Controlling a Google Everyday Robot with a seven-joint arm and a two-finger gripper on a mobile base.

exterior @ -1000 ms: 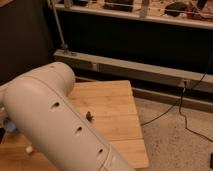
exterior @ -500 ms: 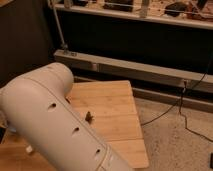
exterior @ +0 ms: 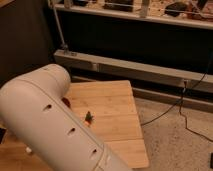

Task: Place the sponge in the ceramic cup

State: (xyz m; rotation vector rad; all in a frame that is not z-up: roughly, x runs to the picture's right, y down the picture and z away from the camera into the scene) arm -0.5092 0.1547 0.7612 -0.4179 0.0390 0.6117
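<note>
My white arm (exterior: 55, 120) fills the left and lower part of the camera view and covers much of the wooden table (exterior: 115, 115). The gripper is out of view, somewhere behind the arm's left part. A small white piece, perhaps the sponge, shows at the arm's lower left edge; the ceramic cup is hidden behind the arm or out of frame. A thin red-orange sliver (exterior: 66, 102), perhaps a bowl's rim, peeks out at the arm's edge.
A small green and orange object (exterior: 89, 118) stands on the table beside the arm. The table's right edge (exterior: 141, 130) drops to a speckled floor with black cables (exterior: 175, 107). A dark shelf unit with a metal rail (exterior: 130, 67) runs behind the table.
The arm has shifted slightly and now covers a small blue patch that showed at the left edge one second ago. Nothing else has moved.
</note>
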